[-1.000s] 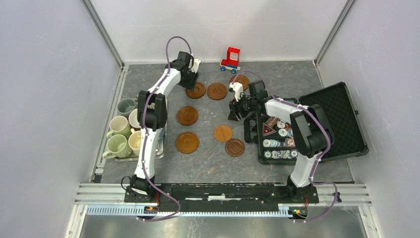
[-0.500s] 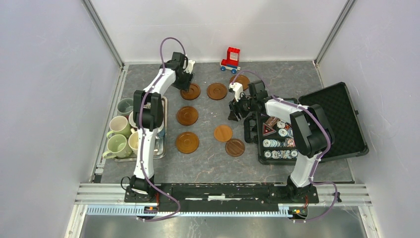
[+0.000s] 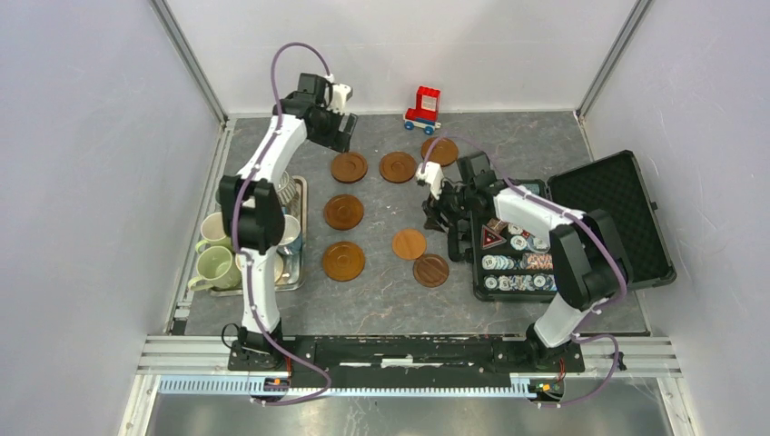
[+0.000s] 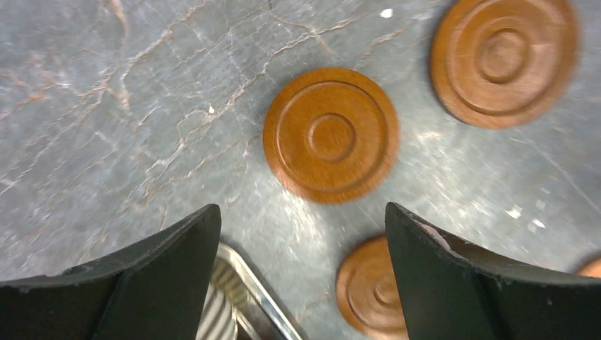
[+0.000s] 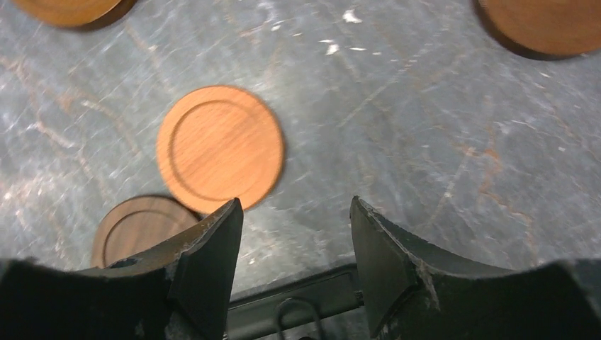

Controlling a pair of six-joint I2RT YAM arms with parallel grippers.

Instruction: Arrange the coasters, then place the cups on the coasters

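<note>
Left wrist view: the left hand point(image 4: 301, 219) is spread wide and holds nothing. Just ahead of it, a ringed coaster point(image 4: 331, 134) lies flat on the worktop point(image 4: 106, 106), apart from both fingers. In the right wrist view, the right hand point(image 5: 294, 212) is partly spread and also empty. The pale flat coaster point(image 5: 220, 149) lies ahead of it, a little to the left of the gap. The cups point(image 3: 216, 265) stand in the tray point(image 3: 300, 272) at the left edge, nearer to the left arm.
</note>
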